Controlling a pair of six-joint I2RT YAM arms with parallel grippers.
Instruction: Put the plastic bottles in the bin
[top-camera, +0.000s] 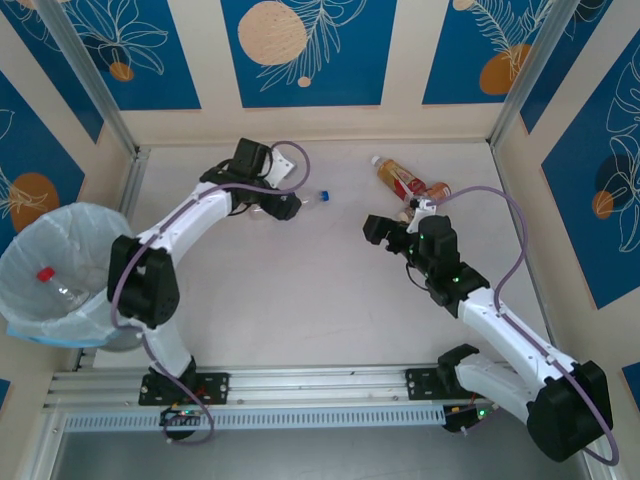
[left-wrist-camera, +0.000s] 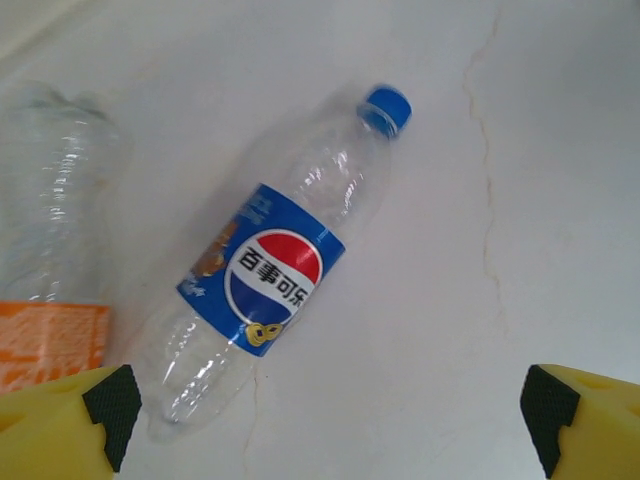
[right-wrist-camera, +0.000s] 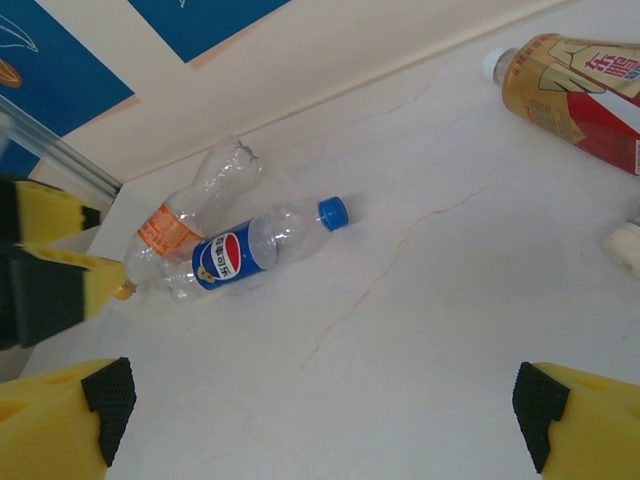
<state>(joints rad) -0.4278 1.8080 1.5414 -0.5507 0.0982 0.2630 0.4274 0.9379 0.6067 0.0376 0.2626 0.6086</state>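
Note:
A clear plastic bottle with a blue label and blue cap (left-wrist-camera: 275, 270) lies on the table, just ahead of my left gripper (left-wrist-camera: 330, 420), whose jaws stand open and empty. Beside that bottle lies a crushed clear one with an orange label (left-wrist-camera: 50, 250). From the right wrist both bottles (right-wrist-camera: 250, 245) (right-wrist-camera: 190, 215) show far off, and my right gripper (right-wrist-camera: 320, 410) is open over bare table. An amber bottle with a red-gold label (right-wrist-camera: 580, 90) lies at the back right. The bin (top-camera: 95, 225) stands at the far left with a red-capped bottle (top-camera: 45, 275) inside.
The walls with blue panels close in the table at the back and both sides. A second small bottle (top-camera: 437, 190) lies by the amber one (top-camera: 398, 178), close to my right gripper (top-camera: 380, 230). An aluminium rail (top-camera: 300, 385) runs along the near edge.

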